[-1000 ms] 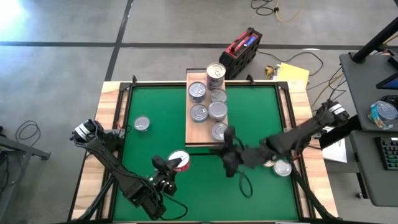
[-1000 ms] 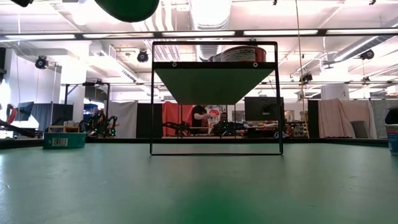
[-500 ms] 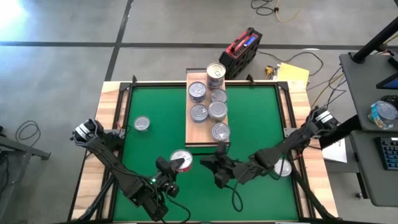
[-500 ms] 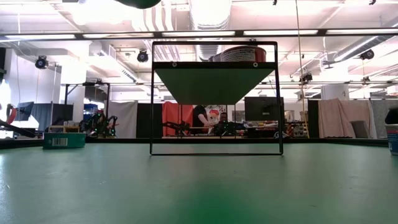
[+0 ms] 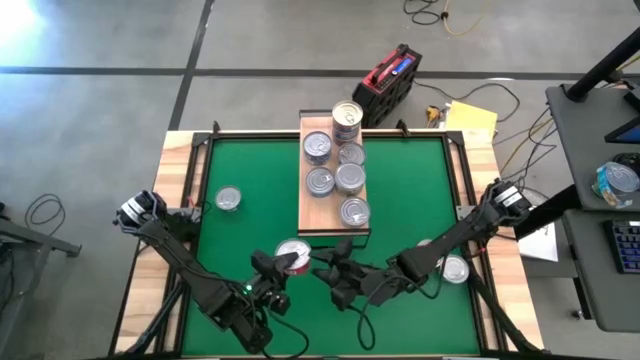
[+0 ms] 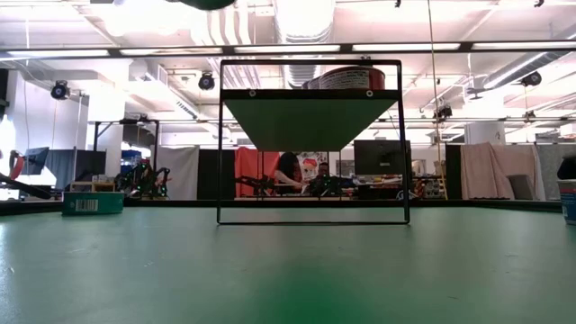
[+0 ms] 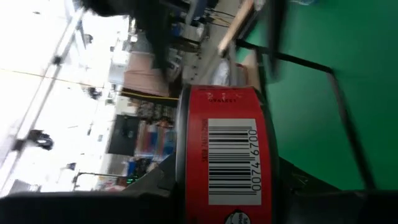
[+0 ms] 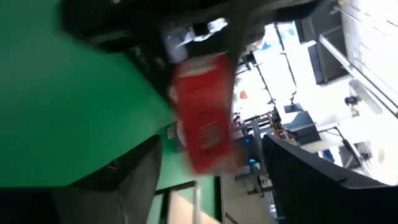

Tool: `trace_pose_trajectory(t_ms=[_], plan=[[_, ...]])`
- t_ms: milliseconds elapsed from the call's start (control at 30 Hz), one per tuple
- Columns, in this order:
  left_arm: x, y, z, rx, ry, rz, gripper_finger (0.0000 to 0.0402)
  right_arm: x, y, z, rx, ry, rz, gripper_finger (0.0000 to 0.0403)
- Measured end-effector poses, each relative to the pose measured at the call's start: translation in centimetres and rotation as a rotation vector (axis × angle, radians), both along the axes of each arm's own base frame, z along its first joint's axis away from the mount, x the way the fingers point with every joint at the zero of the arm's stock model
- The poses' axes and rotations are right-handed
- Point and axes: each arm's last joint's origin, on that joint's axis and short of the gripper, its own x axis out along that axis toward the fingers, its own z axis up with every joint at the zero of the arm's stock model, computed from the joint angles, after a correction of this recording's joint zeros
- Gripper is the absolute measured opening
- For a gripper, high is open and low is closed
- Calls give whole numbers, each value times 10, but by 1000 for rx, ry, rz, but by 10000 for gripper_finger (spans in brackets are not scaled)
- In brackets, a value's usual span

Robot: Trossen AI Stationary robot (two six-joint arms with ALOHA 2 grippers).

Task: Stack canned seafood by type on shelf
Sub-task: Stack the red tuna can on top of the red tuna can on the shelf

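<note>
A red-labelled can with a silver lid (image 5: 292, 253) hangs above the green mat in front of the shelf, with my left gripper (image 5: 276, 266) shut on it. In the left wrist view the can (image 7: 225, 155) shows its barcode side. My right gripper (image 5: 330, 272) stands open just to the can's right and points at it, short of touching. In the right wrist view the can (image 8: 202, 121) lies ahead between the spread fingers (image 8: 134, 177). The light-wood shelf (image 5: 308, 215) carries several silver-lidded cans (image 5: 350, 178) resting on their bases. My left gripper pinches the can between its two fingers, one on the lid's side (image 7: 181, 183) and one on the base's side (image 7: 273, 186). The fingers come nearly level from the table's near left. The can is lifted clear of the mat, lid up.
A loose can (image 5: 228, 198) sits on the mat at the left, and another (image 5: 456, 269) at the right beside my right arm. In the low view the shelf's dark frame (image 6: 220, 144) stands mid-table. A red case (image 5: 390, 78) lies on the floor beyond the far edge.
My right gripper has moved from just in front of the shelf toward the table's left and near edge, nearing the held can, and has sunk a little. It has rolled and opened. The can stays in my left gripper.
</note>
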Motion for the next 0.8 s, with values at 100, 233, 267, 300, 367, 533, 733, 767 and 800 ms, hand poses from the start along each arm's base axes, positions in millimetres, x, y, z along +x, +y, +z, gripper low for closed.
trace_pose_trajectory(t_ms=[100, 233, 267, 300, 367, 533, 733, 767, 800], plan=[[0, 0, -2, -10, 16, -7, 109, 0, -1, 8, 16, -26, -7, 286], [1, 0, -1, -16, 6, -6, 109, 1, 0, 12, 24, -36, 0, 300], [2, 0, -1, -19, 4, -5, 109, 2, 0, 13, 27, -37, 9, 300], [2, 0, -1, -22, -1, -3, 109, 2, 0, 12, 29, -35, 20, 300], [3, 0, 0, -24, -9, -2, 109, 2, 1, 12, 35, -28, 47, 297], [5, -3, 7, -48, -34, -2, 109, 3, 1, 11, 44, -24, 68, 283], [7, -5, 17, -70, -58, -2, 115, 5, -3, 11, 47, -24, 60, 266], [7, -5, 17, -69, -57, -3, 118, 5, -3, 11, 46, -24, 60, 263], [7, -5, 17, -68, -52, -5, 119, 5, -3, 11, 43, -23, 59, 258]])
